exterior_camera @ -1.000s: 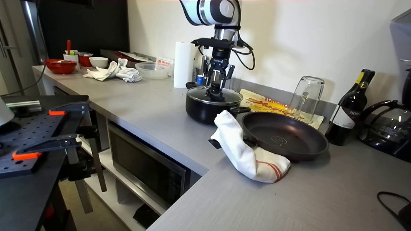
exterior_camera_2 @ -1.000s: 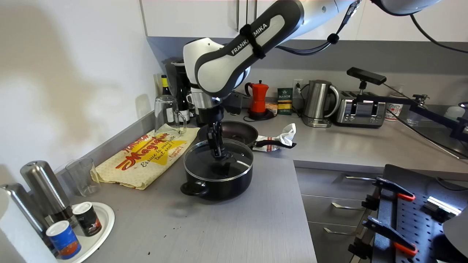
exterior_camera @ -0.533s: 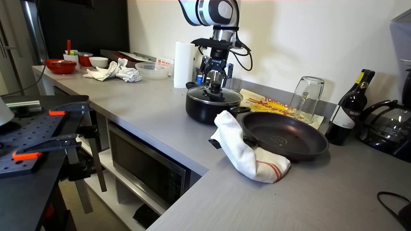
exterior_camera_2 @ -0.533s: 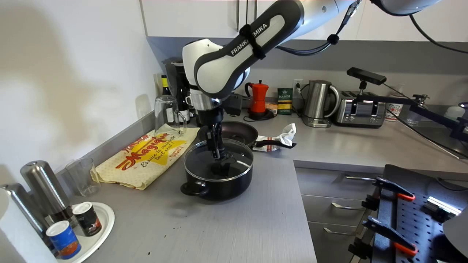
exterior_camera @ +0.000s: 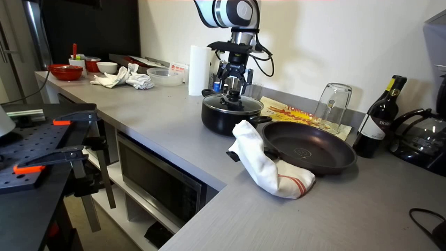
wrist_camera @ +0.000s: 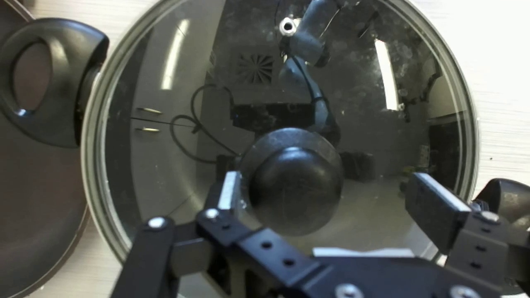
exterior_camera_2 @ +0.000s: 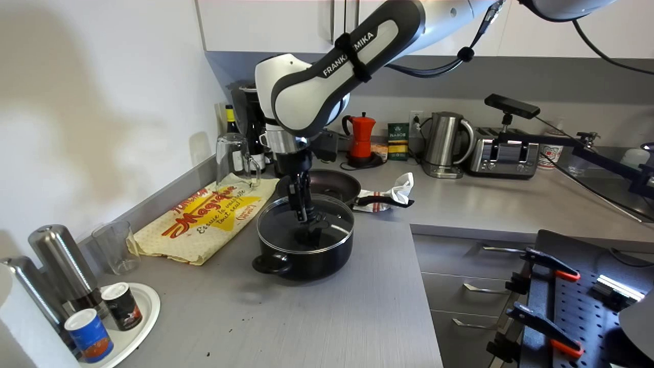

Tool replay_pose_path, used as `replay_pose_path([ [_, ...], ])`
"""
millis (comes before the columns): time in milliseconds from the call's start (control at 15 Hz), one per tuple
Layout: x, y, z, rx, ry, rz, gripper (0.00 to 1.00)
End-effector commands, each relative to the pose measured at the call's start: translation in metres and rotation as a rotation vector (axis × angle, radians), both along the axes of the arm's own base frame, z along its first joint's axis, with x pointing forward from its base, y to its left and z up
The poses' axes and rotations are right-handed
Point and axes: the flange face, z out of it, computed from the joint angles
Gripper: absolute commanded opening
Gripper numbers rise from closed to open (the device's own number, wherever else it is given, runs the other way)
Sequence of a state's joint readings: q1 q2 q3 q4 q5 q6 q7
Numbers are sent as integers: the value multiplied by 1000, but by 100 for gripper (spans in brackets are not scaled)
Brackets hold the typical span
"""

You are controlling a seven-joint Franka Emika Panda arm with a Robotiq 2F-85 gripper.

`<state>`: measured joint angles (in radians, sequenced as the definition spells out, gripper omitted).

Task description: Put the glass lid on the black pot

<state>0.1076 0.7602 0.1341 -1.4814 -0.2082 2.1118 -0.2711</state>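
Observation:
The glass lid (exterior_camera: 250,104), with its metal rim, lies level on the black pot (exterior_camera: 224,122), its edge following the pot's edge all round. In the wrist view its round black knob (wrist_camera: 296,194) stands up in the middle of the glass. My gripper (wrist_camera: 333,192) is open just over the lid, one finger pad (wrist_camera: 229,191) close beside the knob, the other far off to the right. The knob sits between the fingers with a wide gap on one side. An exterior view has the gripper (exterior_camera_2: 305,217) pointing down at the lid, partly covering the knob.
A wide frying pan (exterior_camera: 310,146) stands right beside the pot, a white cloth (exterior_camera: 268,167) draped by its handle. A yellow printed towel (exterior_camera_2: 209,220) lies along the wall, with an upturned glass mug (exterior_camera: 333,108) on it. Paper towels (exterior_camera: 199,71) stand upright behind the pot.
A second ago the fingers were closer together at the knob. They have since spread apart, and the arm has shifted very slightly. The lid and pot have stayed still.

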Motion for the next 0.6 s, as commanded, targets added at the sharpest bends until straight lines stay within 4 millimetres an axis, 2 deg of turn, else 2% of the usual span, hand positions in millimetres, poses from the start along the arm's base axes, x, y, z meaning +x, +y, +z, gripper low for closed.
replay_pose_path([
  [0,-9,-2,14,17,-10,2,100],
  [267,-27,0,37,1,-57,-17,100],
  [333,-7,1,19,4,-34,-5,100],
  [533,-18,1,33,1,-45,-4,100],
])
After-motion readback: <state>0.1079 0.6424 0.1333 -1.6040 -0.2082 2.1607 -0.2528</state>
